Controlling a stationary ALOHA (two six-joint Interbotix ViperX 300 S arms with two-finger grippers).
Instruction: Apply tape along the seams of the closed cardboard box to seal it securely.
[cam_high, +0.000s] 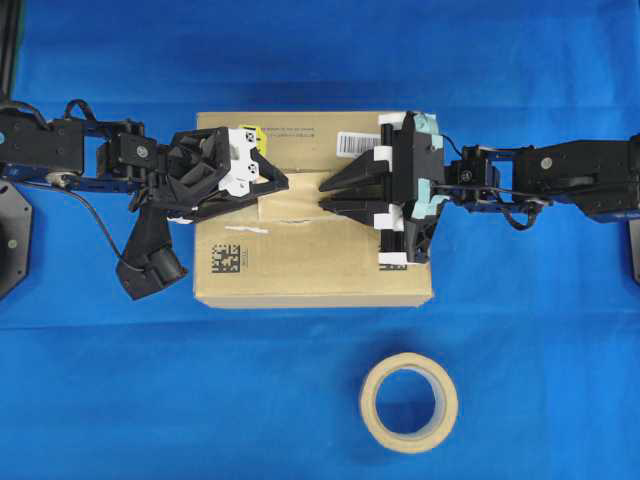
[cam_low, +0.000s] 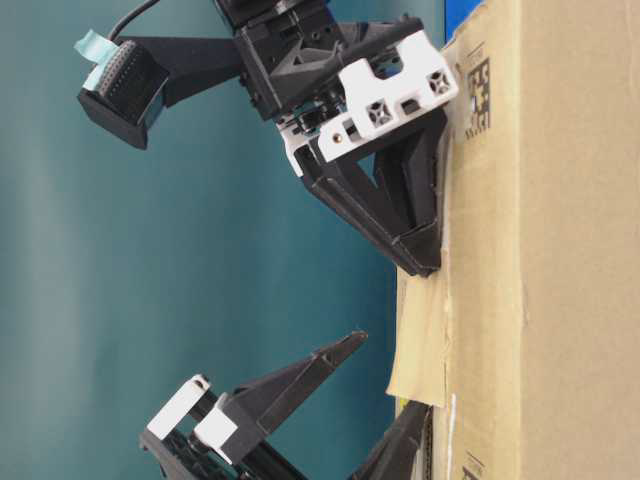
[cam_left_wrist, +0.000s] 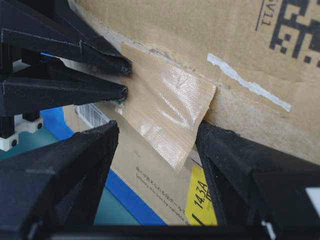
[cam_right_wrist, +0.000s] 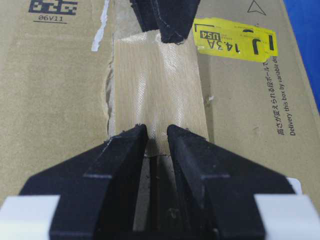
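Observation:
The brown cardboard box (cam_high: 300, 270) lies closed in the middle of the blue cloth. A tan tape (cam_high: 292, 207) piece lies over the seam (cam_right_wrist: 152, 190) at mid-box. In the table-level view the tape (cam_low: 420, 340) stands partly lifted off the box top. My left gripper (cam_left_wrist: 157, 130) is wide open and straddles one end of the tape (cam_left_wrist: 165, 105); one fingertip touches the box beside it. My right gripper (cam_right_wrist: 156, 131) faces it from the other end. Its jaws stand a narrow gap apart, tips resting on the tape (cam_right_wrist: 155, 85) end, which shows flat through the gap.
A beige tape roll (cam_high: 409, 402) lies on the cloth in front of the box. The box top carries a yellow sticker (cam_right_wrist: 235, 42), a white barcode label (cam_high: 357, 142), a black matrix code (cam_high: 227, 258) and pale old tape strips (cam_left_wrist: 250, 85).

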